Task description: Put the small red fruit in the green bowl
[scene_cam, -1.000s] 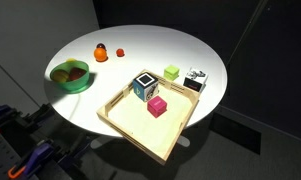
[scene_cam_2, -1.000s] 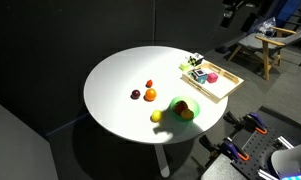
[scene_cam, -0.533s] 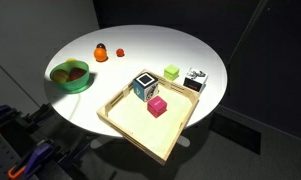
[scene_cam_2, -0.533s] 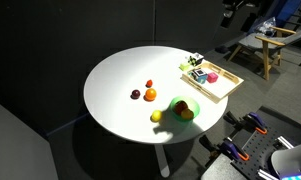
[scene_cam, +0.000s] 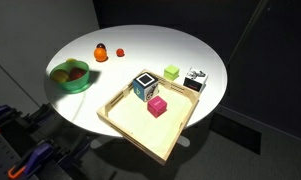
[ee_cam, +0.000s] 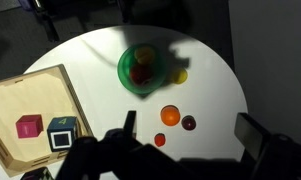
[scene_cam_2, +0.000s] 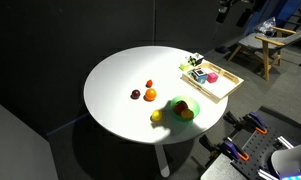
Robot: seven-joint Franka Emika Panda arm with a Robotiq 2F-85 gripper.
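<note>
The small red fruit [ee_cam: 160, 140] lay on the round white table [ee_cam: 90, 52], just beside the orange fruit [ee_cam: 170, 116] and apart from the green bowl [ee_cam: 123, 72], with the gripper [ee_cam: 190, 128] overhead, jaws spread wide and empty.

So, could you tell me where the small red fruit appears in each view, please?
Exterior view: small red fruit upper left of centre, right of the orange fruit.
Exterior view: centre, just above the orange fruit.
Wrist view: low centre, below the orange fruit.
Landmark: the orange fruit.
</note>
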